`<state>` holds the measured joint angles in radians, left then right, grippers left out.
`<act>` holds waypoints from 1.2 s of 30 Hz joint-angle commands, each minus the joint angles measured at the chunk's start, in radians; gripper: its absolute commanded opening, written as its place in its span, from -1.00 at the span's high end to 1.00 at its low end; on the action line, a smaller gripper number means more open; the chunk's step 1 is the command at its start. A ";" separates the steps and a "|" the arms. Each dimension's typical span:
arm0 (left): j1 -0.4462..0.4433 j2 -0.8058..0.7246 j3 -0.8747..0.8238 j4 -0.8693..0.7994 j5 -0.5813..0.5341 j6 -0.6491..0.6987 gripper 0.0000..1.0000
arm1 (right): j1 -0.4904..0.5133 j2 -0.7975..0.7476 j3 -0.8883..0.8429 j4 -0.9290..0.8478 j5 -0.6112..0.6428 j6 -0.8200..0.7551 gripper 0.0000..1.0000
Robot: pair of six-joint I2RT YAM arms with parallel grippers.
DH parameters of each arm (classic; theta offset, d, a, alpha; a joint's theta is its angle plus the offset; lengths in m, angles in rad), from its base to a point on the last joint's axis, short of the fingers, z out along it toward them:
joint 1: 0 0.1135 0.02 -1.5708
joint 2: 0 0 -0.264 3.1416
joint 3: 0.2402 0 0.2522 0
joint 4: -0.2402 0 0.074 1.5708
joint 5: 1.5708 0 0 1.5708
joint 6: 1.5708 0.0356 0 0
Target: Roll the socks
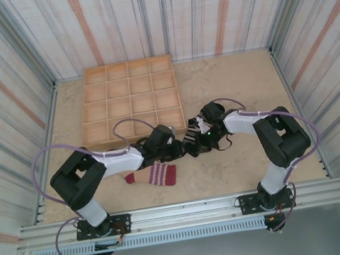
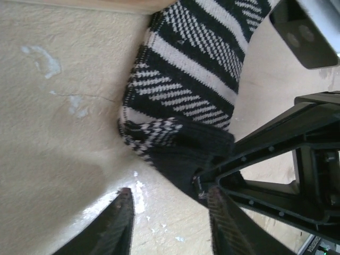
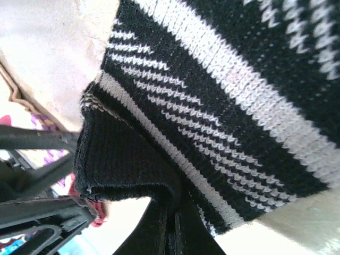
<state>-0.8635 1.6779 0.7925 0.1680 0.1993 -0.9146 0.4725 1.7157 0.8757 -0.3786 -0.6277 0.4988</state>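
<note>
The black sock with grey-white stripes lies bunched on the table between both grippers. Seen from the left wrist, this black sock sits just ahead of my left gripper, which is open with bare table between its fingers. My right gripper is shut on the black sock at its plain black cuff. From above, the left gripper and right gripper sit close together at the sock. The beige sock with dark red toe and purple-white stripes lies flat near the front edge.
A wooden tray of square compartments stands at the back left, its front edge close behind the grippers. Striped walls enclose the table on three sides. Open tabletop lies at the back right.
</note>
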 commanded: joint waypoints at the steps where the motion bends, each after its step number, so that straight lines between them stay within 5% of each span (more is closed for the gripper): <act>1: -0.003 0.018 0.005 0.038 -0.058 -0.033 0.27 | -0.007 0.025 0.034 -0.055 -0.032 0.036 1.00; 36: 0.031 0.115 -0.013 0.106 -0.159 -0.162 0.29 | -0.027 0.170 0.169 -0.155 -0.062 -0.009 1.00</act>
<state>-0.8394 1.7645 0.7906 0.2909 0.0795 -1.0584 0.4507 1.8515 1.0222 -0.5072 -0.7025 0.5137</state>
